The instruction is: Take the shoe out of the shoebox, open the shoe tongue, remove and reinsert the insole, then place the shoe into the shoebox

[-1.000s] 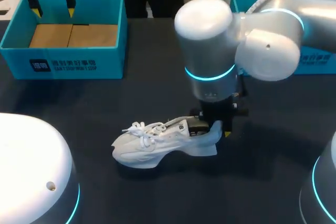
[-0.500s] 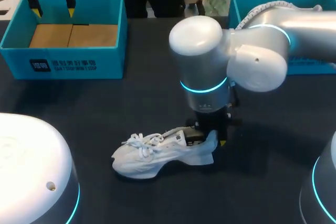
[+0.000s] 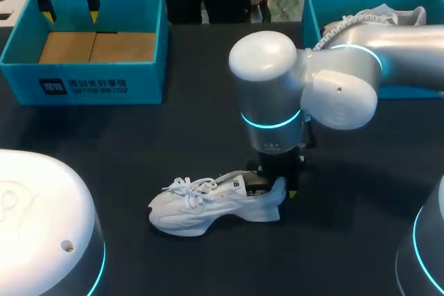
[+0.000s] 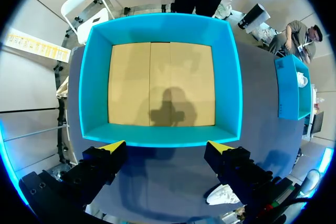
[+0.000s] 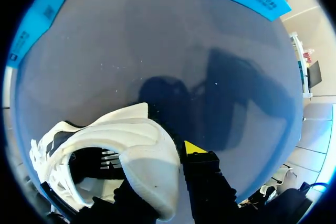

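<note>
A white laced shoe (image 3: 208, 202) lies on its sole on the dark table, toe to the left. My right gripper (image 3: 281, 186) comes straight down at its heel and is shut on the heel wall. In the right wrist view one finger is inside the shoe (image 5: 131, 150) and the yellow-tipped finger (image 5: 195, 148) is outside the heel. My left gripper (image 3: 69, 1) hangs open above the teal shoebox (image 3: 104, 84) at the back left. Seen from the left wrist, the box (image 4: 157, 139) has a bare cardboard floor, and my left gripper (image 4: 165, 148) holds nothing.
A second teal box (image 3: 313, 12) stands at the back right with something white (image 3: 395, 13) inside, partly hidden by my right arm. The arm bases fill the near left and right corners.
My right arm has moved down, carrying the shoe's heel with it. The left arm has not moved.
</note>
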`<action>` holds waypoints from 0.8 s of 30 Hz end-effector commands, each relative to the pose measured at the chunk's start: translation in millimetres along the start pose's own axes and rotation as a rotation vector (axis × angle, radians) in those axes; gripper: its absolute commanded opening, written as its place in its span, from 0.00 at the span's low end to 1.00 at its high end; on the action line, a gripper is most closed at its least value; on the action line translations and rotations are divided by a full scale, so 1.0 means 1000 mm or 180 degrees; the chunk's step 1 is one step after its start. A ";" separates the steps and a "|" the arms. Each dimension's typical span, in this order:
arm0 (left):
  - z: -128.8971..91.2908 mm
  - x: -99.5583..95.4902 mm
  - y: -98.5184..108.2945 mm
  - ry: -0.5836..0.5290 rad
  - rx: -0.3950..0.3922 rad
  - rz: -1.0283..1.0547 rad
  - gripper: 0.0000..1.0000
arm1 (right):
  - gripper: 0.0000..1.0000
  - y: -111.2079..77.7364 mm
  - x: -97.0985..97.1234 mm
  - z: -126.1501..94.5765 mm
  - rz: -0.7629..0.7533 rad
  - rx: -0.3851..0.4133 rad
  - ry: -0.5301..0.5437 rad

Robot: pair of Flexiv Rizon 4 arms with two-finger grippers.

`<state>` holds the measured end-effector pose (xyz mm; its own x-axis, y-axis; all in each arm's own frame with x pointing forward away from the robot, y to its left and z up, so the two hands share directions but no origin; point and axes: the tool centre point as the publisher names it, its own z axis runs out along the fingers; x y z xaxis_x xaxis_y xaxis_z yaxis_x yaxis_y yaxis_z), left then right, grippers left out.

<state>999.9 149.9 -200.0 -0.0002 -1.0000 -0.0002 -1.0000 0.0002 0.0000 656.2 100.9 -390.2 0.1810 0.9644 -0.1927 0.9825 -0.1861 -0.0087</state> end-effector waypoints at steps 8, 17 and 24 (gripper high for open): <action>0.000 0.000 0.000 0.0000 0.0000 0.0000 1.00 | 1.00 -0.009 0.005 0.001 0.0037 -0.0017 0.0085; 0.000 0.000 0.000 0.0000 0.0000 0.0000 1.00 | 1.00 -0.010 -0.009 -0.037 0.0043 0.0164 0.0266; 0.000 0.000 0.000 0.0000 0.0000 0.0000 1.00 | 1.00 -0.009 -0.026 -0.082 -0.0280 0.0081 0.0685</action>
<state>999.9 149.9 -200.0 -0.0002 -1.0000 -0.0001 -1.0000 0.0002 0.0000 652.7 118.3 -331.7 0.1163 0.9906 -0.0725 0.9900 -0.1215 -0.0711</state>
